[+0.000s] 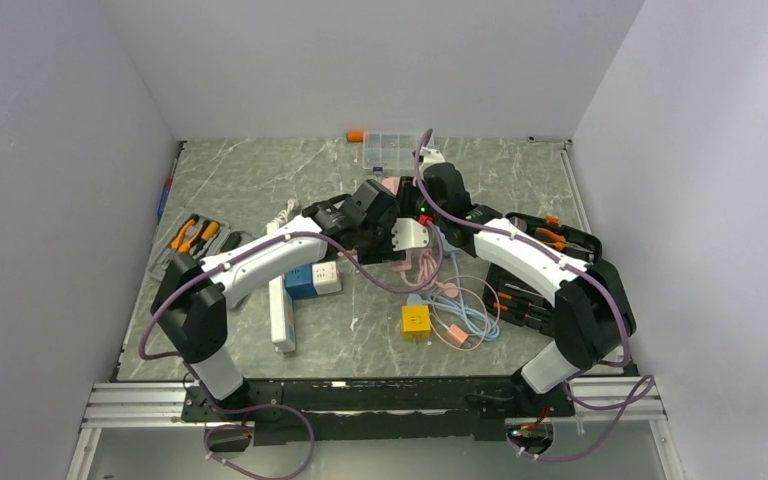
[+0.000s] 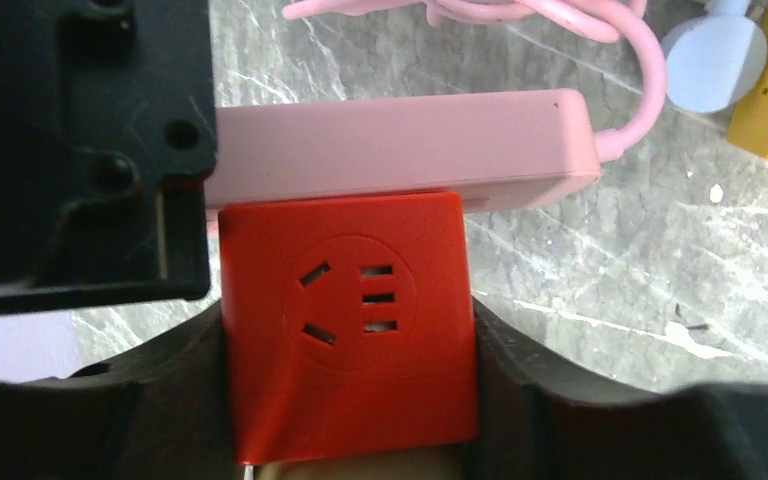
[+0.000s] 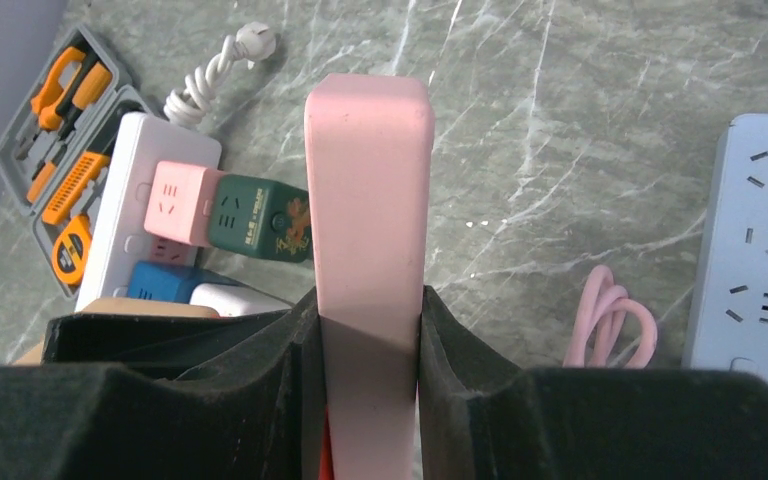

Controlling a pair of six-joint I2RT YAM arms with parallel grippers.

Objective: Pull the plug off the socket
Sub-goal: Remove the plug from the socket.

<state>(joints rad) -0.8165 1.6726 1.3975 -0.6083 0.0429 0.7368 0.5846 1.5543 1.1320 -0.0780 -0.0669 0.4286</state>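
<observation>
Nearest the arm bases in the top view, a yellow cube adapter (image 1: 416,321) sits at about 5 o'clock from the table's middle. A loose coil of pale blue and pink cords (image 1: 463,313) lies just beside it toward 4 o'clock. At 8 o'clock a white power strip (image 1: 282,312) lies lengthwise, with a blue cube (image 1: 300,281) and a white cube (image 1: 326,277) at its farther part. Two open tool cases flank the work, one (image 1: 193,240) at 9 o'clock and the other (image 1: 532,262) at 3 o'clock. The two arms meet over the middle of the marble table (image 1: 260,170). The right gripper (image 3: 370,312) is clamped on the socket (image 3: 368,170), a pink power strip, with a finger pressed against each long side. The left gripper (image 2: 350,350) is closed around the plug (image 2: 345,300), a red cube adapter whose outlet face is turned to the wrist camera. Its fingers (image 2: 560,420) touch the cube's two sides, and the cube's far face sits against the side of the pink strip. In the left wrist view the strip's pink cord (image 2: 650,70) leaves its end toward 2 o'clock. Farthest off, at 12 o'clock, a clear compartment box (image 1: 393,150) and a small orange item (image 1: 355,135) lie near the back wall.
</observation>
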